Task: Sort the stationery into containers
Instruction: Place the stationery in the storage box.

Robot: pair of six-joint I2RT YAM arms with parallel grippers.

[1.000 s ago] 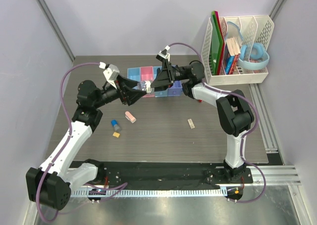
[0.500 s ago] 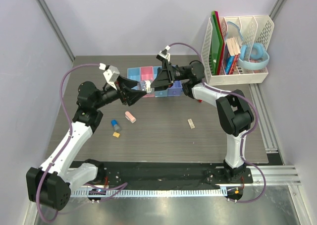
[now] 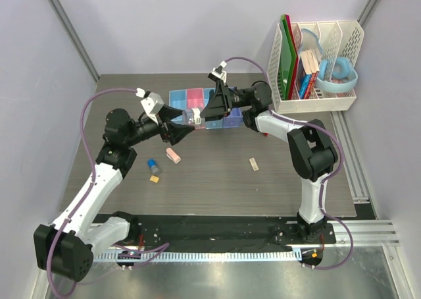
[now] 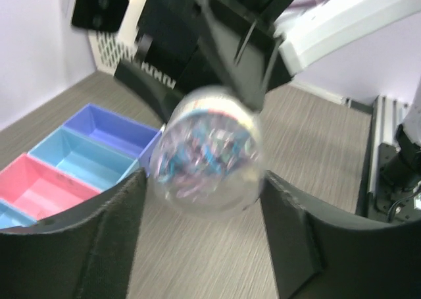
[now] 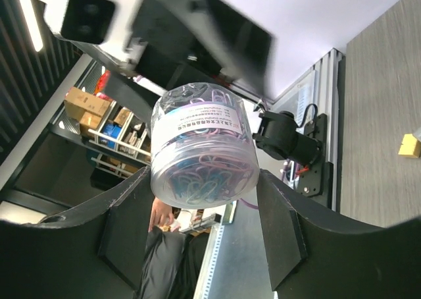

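A clear round jar of coloured paper clips point(image 3: 195, 116) hangs above the containers point(image 3: 179, 99), a joined row of blue, pink and violet bins. My right gripper point(image 5: 205, 180) is shut on the jar point(image 5: 200, 147), one finger on each side. My left gripper point(image 4: 200, 180) is open just to the jar's left, and the jar's near end sits between its fingertips without touching them. On the table lie a pink eraser point(image 3: 173, 155), a blue-capped cylinder point(image 3: 152, 164), a tiny yellow piece point(image 3: 155, 178) and a beige eraser point(image 3: 253, 164).
A tall white perforated rack point(image 3: 342, 62) with books, green boards and a light-blue ring stands at the back right. Both arms meet over the bins point(image 4: 72, 157). Walls close in on the left and behind.
My left gripper has opened a little. My right gripper has narrowed onto the jar and stayed in place.
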